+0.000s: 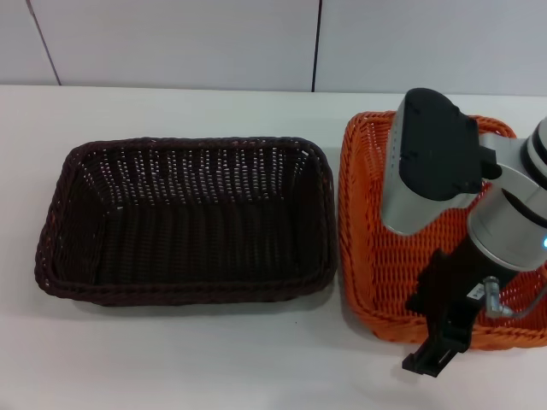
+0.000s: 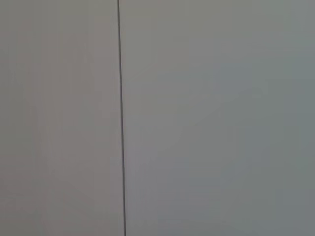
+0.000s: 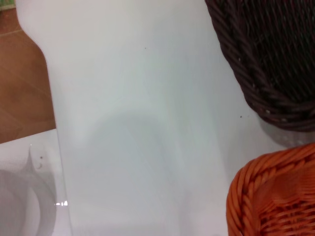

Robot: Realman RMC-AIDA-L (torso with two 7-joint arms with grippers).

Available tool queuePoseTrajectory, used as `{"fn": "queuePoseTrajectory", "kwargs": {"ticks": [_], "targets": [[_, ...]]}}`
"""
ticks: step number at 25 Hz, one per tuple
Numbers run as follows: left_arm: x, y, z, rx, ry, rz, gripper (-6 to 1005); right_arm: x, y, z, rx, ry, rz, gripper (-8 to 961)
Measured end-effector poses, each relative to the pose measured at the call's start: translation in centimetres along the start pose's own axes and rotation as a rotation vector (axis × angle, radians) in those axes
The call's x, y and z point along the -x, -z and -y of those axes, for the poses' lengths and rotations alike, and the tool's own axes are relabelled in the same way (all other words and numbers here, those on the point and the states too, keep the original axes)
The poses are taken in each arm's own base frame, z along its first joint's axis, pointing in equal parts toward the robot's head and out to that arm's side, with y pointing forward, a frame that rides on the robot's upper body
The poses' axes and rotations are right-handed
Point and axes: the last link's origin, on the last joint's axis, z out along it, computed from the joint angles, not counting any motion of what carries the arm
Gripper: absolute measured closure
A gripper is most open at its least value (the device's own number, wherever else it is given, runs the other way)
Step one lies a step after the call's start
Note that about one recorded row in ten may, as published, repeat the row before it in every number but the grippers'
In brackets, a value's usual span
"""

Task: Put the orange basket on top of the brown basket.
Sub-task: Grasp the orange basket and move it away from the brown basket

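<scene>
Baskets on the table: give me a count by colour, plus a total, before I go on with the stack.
Orange basket: 1, on the robot's right, under the right arm, whose claw is at its near rim.
Brown basket: 1, beside it on the left, nothing inside it.
Total: 2 baskets, side by side on the white table, not yet stacked.

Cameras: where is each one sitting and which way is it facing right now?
Head view: above, looking forward and down at the brown basket and orange basket on the white table; the right arm and right tool show.
Left wrist view: faces a blank wall panel with a seam; no robot parts show.
Right wrist view: looks down at the table; no tool shows.
Shared: head and right wrist both see both baskets' rims.
</scene>
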Motion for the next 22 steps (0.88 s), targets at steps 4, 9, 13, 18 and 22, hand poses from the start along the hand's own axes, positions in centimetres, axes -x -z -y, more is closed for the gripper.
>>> {"fn": "queuePoseTrajectory", "kwargs": {"ticks": [4,9,13,18,22], "targets": [[0.0,0.0,0.1,-0.001,-0.002,-0.001,392,-0.3,-0.1,0.1,0.007,-0.018,0.004,275],[0.0,0.1,0.1,-0.001,-0.002,-0.003,393,-0.7,-0.1,0.7,-0.012,-0.046,-0.008,281],[0.0,0.1,0.0,0.001,0.001,-0.008,394,-0.8,-0.1,1.1,-0.038,-0.056,-0.022,287],[0.0,0.2,-0.1,0.002,0.002,-0.01,395,-0.7,-0.1,1.3,-0.042,-0.053,-0.024,524],[0.0,0.2,0.0,0.0,0.004,-0.011,396,-0.4,-0.4,1.1,-0.037,-0.041,-0.021,687]]}}
